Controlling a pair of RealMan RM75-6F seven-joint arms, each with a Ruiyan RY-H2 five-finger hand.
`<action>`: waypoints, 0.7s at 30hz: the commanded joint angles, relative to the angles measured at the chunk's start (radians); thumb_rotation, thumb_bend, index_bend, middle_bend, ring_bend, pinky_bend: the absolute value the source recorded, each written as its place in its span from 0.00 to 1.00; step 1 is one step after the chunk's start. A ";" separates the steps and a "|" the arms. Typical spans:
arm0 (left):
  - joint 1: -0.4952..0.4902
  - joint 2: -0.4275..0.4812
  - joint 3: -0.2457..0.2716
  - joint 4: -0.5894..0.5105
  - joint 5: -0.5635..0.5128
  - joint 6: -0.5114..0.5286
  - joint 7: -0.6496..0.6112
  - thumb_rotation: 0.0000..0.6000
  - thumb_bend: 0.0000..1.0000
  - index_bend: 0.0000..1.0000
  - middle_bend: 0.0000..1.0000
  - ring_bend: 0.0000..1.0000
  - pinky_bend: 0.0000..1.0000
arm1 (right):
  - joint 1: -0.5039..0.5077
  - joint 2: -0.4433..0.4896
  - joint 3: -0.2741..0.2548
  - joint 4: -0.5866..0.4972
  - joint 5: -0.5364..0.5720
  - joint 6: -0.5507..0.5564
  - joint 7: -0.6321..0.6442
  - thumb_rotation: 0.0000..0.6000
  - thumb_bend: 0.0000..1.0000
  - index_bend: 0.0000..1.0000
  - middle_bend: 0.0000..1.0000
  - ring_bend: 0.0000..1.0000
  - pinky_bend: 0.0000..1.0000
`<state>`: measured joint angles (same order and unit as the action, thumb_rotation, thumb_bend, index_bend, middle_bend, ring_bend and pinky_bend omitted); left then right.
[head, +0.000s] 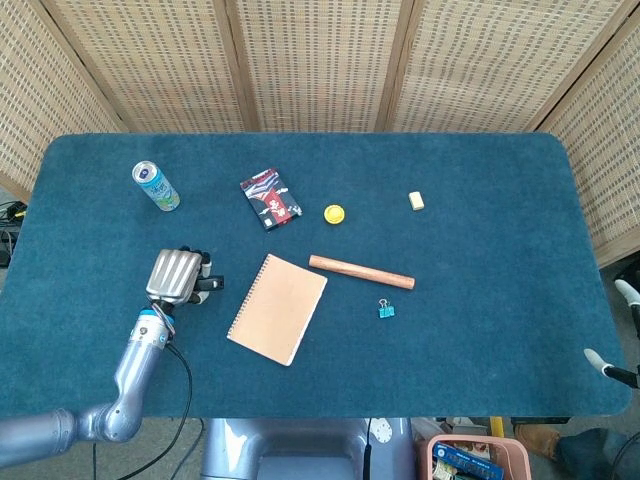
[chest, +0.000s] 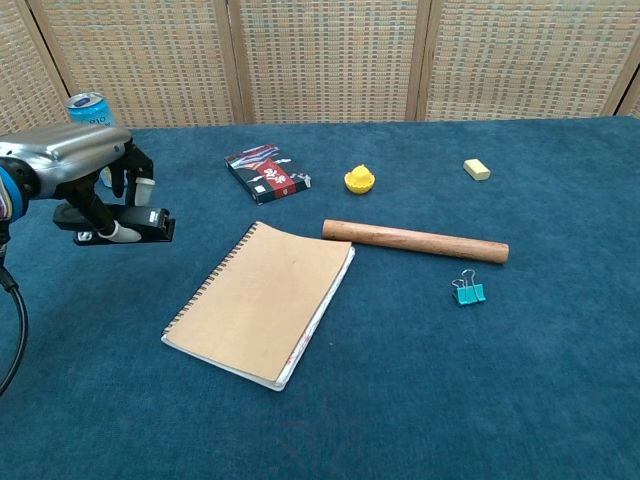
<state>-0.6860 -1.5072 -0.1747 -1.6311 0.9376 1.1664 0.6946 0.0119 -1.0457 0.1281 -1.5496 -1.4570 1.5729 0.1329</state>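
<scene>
Left robot hand (chest: 95, 185) grips the black stapler (chest: 130, 227), fingers wrapped over the top, stapler hanging under the palm. Chest view shows it lifted clear of the bench (chest: 420, 380); long axis roughly level, running left-right, nose toward the notebook (chest: 262, 300). In head view the same robot hand (head: 174, 275) sits just left of the notebook's spiral edge, stapler tip (head: 210, 284) poking out on the right side. Drink can (chest: 86, 105) stands behind the hand, partly hidden. Right robot hand is hardly in view: only white tips at the right edge in head view, well apart from everything, state unreadable. No containers on the bench. Wooden rod (chest: 414, 241) lies past the notebook, binder clip (chest: 467, 290) near its right end.
</scene>
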 joint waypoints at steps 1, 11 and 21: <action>-0.023 0.046 0.070 -0.061 0.171 -0.001 0.030 1.00 0.42 0.69 0.54 0.43 0.59 | -0.001 0.001 0.000 -0.001 0.001 0.001 0.001 1.00 0.00 0.00 0.00 0.00 0.00; -0.143 -0.022 0.135 0.017 0.311 -0.181 0.140 1.00 0.42 0.69 0.53 0.43 0.59 | -0.003 0.004 0.002 0.001 0.007 -0.001 0.009 1.00 0.00 0.00 0.00 0.00 0.00; -0.224 -0.142 0.126 0.164 0.360 -0.273 0.124 1.00 0.37 0.69 0.53 0.43 0.58 | -0.003 0.005 0.014 0.014 0.043 -0.017 0.026 1.00 0.00 0.00 0.00 0.00 0.00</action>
<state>-0.8913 -1.6295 -0.0493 -1.4902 1.2727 0.9137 0.8409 0.0088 -1.0401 0.1411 -1.5369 -1.4157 1.5575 0.1575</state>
